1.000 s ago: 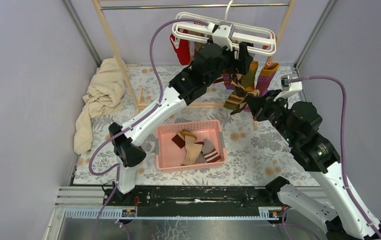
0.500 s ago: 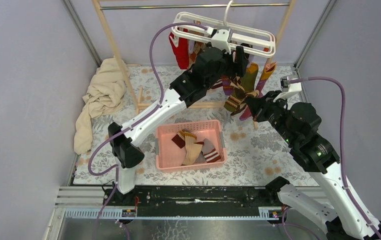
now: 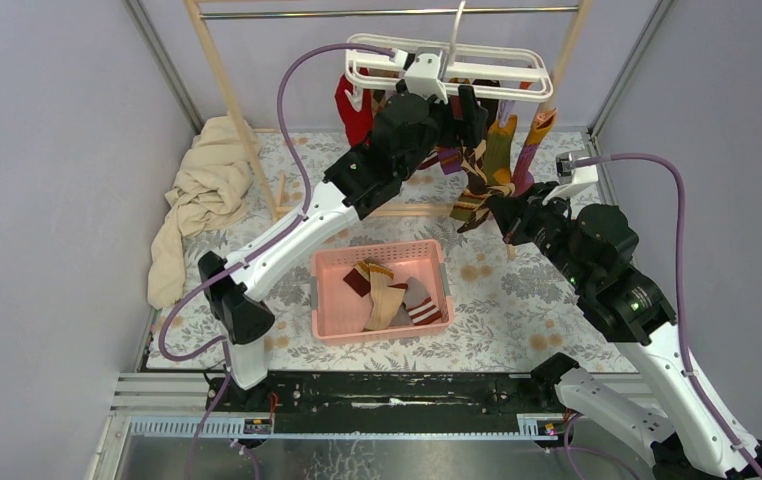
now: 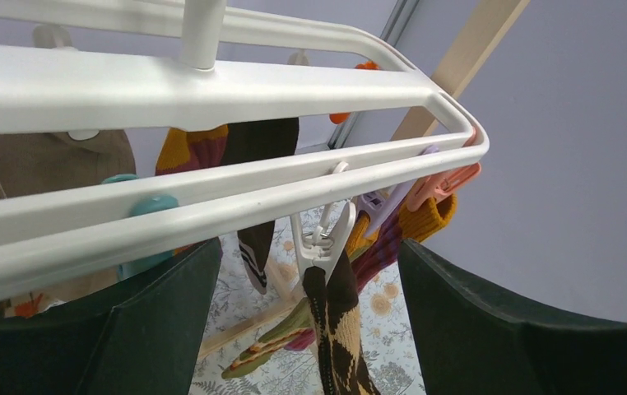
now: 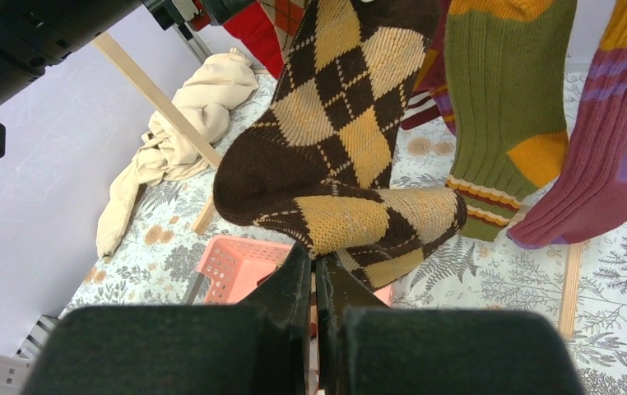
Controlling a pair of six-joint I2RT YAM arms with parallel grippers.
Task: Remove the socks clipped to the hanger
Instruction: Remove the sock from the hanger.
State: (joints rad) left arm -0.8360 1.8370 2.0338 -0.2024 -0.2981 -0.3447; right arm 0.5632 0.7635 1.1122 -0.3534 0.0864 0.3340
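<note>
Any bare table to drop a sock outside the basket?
Bare mat between basket and right arm, plus a strip between basket and near edge. Between cloth and basket the left arm crosses above. Crowded under the hanger: socks, left end effector, right end effector shut on the argyle sock.

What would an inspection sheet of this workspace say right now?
Surface: floral table cover, pink basket holding a few socks.
Job's things: white hanger on the rack rail; several socks clipped on, brown argyle sock among them.
Clutter: beige cloth heap at the left.
Grippers: left gripper open around the argyle sock's clip; right gripper shut on that sock's foot.
Cables: a purple cable loops off each arm.
Surroundings: grey walls; nothing else seen.
</note>
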